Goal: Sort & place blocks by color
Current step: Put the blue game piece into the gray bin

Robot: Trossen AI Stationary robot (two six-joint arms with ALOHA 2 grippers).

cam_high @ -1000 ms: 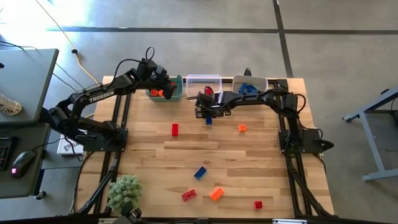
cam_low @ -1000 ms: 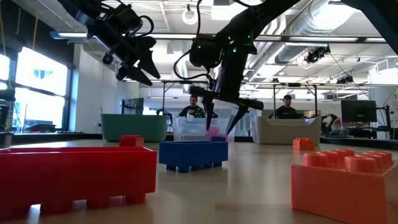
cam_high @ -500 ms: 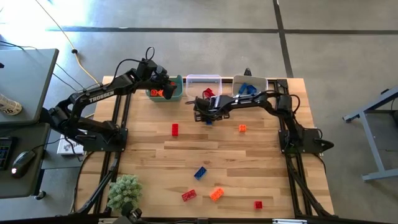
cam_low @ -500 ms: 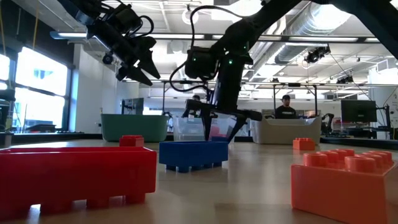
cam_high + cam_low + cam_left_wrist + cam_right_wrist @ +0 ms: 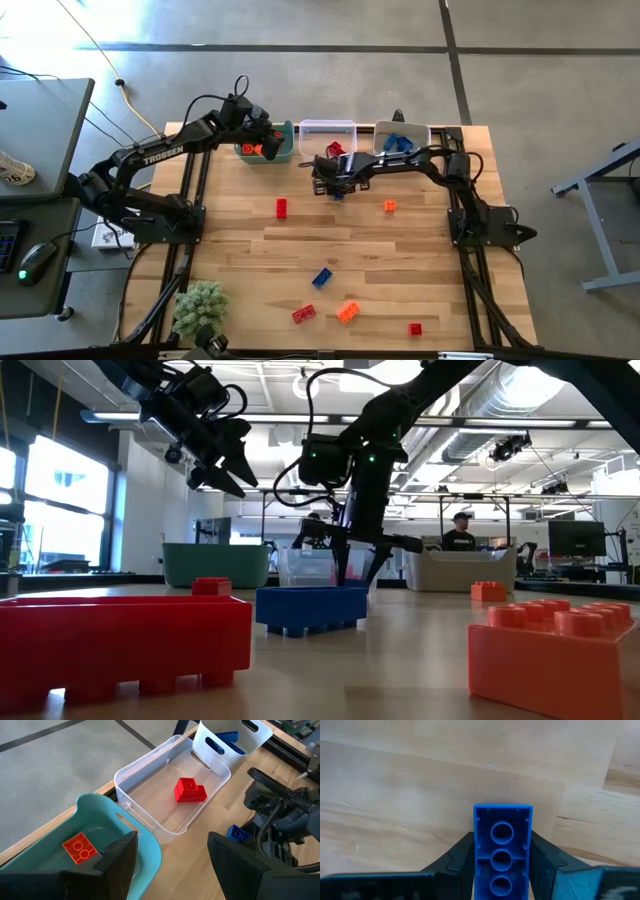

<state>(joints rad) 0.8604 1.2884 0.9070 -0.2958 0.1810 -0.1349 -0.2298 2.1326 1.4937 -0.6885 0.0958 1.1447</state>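
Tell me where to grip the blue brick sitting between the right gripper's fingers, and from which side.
Grip the blue brick across its two long flat side walls, coming from above. It lies hollow side up, showing round tubes, and the right gripper already has a finger on each long side. The left gripper hangs over the teal bin.

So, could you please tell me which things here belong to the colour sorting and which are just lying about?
Part of the job:
- blue block between the right hand's fingers
- loose blocks: red, orange, blue
- teal bin, clear bin, white bin
- left hand, open above the teal bin

Just lying about:
- green spiky ball
- computer mouse
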